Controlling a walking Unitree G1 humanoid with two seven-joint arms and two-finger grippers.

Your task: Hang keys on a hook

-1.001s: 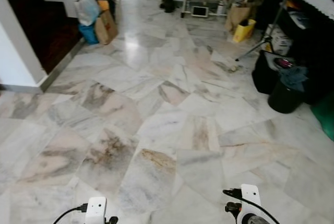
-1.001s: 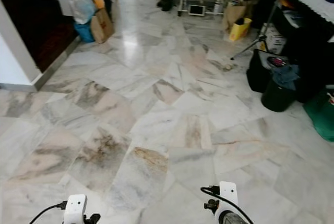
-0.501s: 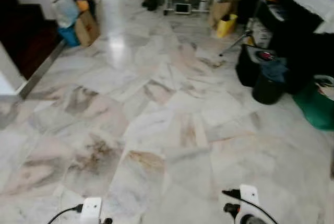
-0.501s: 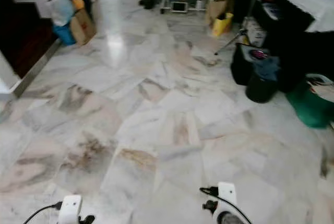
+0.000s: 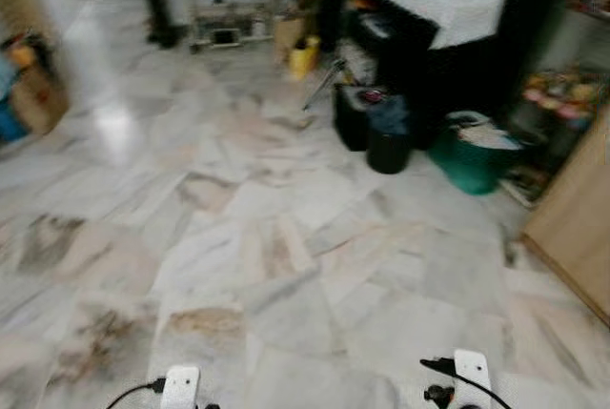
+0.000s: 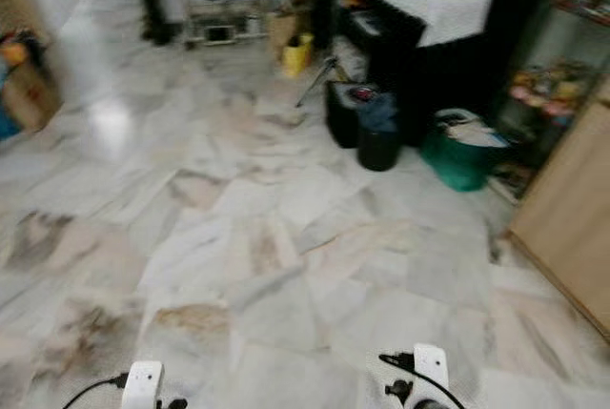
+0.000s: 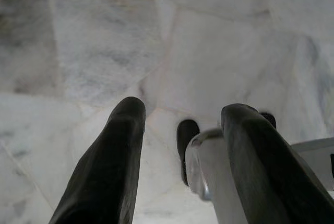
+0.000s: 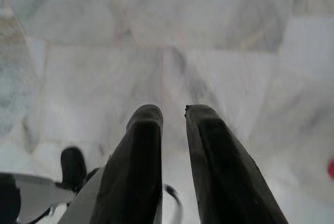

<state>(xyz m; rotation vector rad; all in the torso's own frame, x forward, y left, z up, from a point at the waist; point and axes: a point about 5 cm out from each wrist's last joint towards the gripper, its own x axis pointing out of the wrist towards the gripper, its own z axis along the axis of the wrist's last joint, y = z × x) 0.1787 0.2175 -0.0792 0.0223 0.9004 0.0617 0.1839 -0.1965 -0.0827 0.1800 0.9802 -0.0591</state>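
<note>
Both arms hang low over the marble floor [image 5: 238, 237]; their white wrist housings show at the bottom edge of the eye views, the left wrist [image 5: 179, 385] and the right wrist [image 5: 469, 376]. In the left wrist view my left gripper [image 7: 180, 112] is open, its fingers wide apart with only floor tiles and part of my other gripper showing between them. In the right wrist view my right gripper [image 8: 174, 110] has its fingers nearly together with nothing in them. The eye views are blurred.
A black table with a white cloth [image 5: 448, 9] stands at the back right. Black bags [image 5: 360, 115], a black bucket [image 5: 389, 150] and a green basin [image 5: 474, 156] sit before it. A wooden cabinet [image 5: 572, 218] is at the right, a cardboard box [image 5: 33, 99] at the far left.
The camera has swung to the right: the dark stairs have left the picture, and the wooden cabinet has come in. The arms hang as before.
</note>
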